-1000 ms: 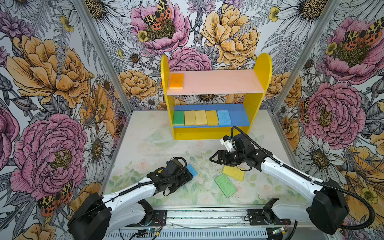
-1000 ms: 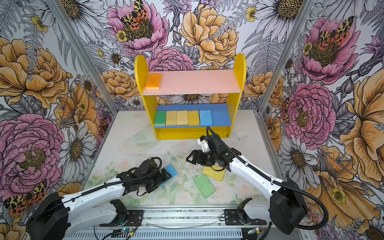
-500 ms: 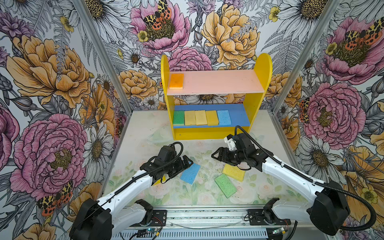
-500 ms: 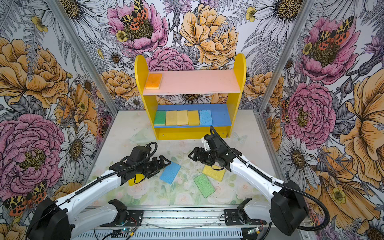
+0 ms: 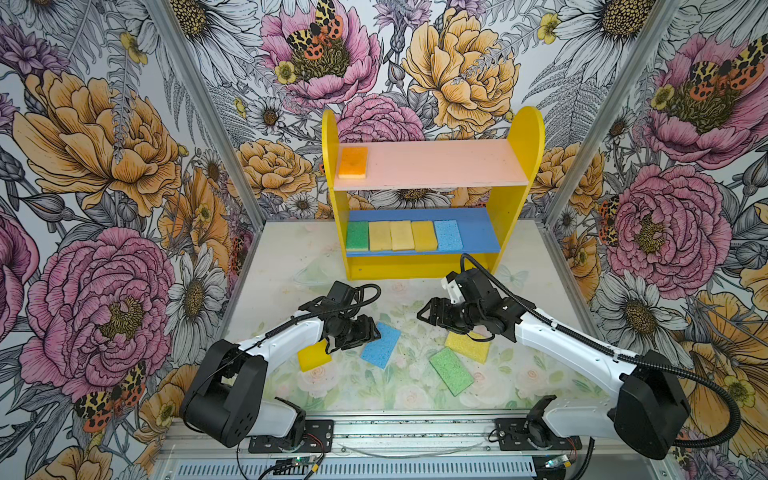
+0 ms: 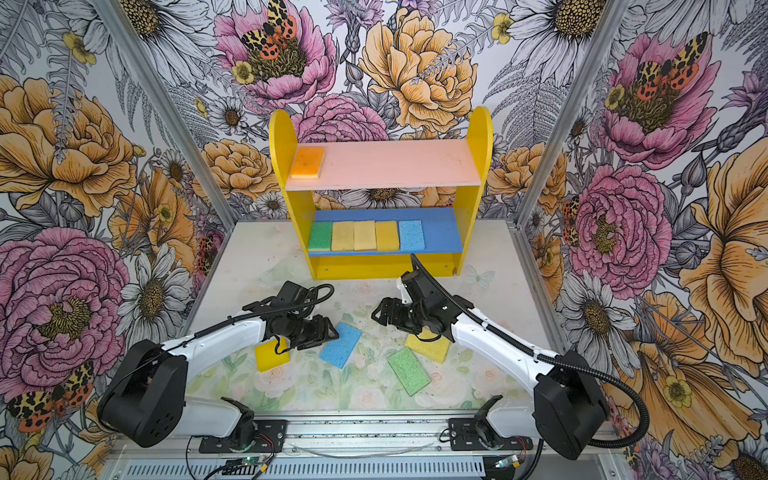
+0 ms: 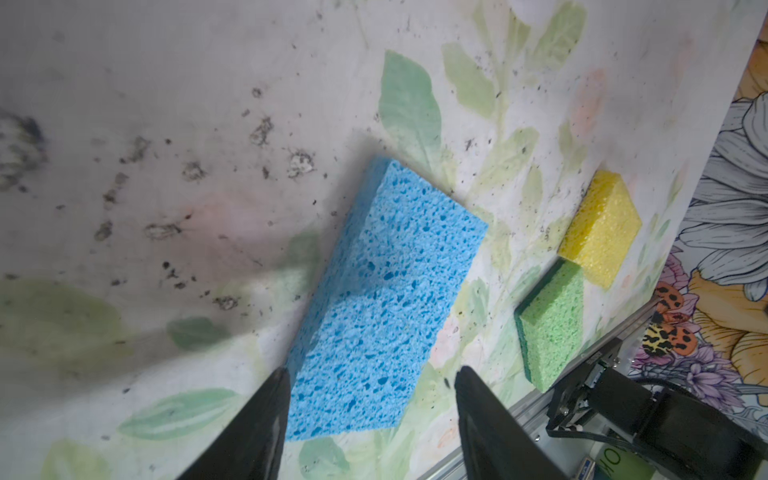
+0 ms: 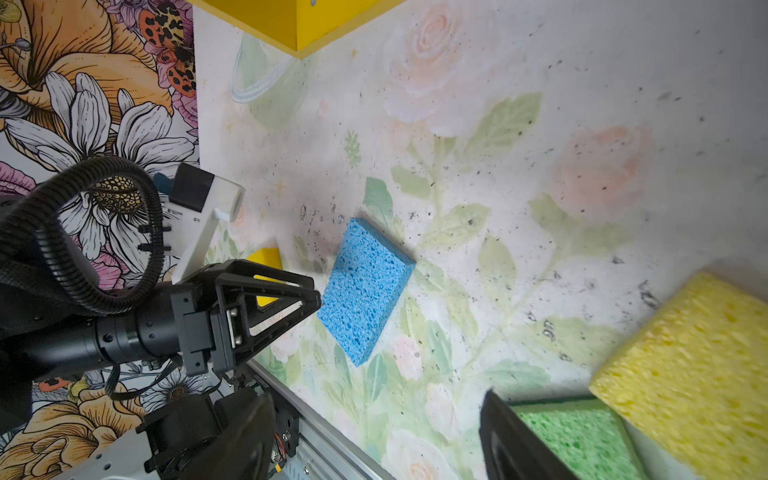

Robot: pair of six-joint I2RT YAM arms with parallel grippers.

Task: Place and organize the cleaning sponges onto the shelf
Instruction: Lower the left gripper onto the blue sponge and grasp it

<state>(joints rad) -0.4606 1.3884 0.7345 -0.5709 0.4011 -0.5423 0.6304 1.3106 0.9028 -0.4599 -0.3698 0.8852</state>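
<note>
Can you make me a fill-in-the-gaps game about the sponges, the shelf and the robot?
1. The only sponge on the pink upper board is coloured ____.
2. The blue lower board holds ____ sponges in a row.
3. The left gripper has a finger on each side of the ____ sponge on the table.
4. Not yet shelved, ____ sponges lie on the table.
Missing words: orange, five, blue, four.

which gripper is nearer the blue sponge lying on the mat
Left. The left gripper straddles one end of the blue sponge, fingers either side; the right gripper is apart, off beyond its other end.
</note>
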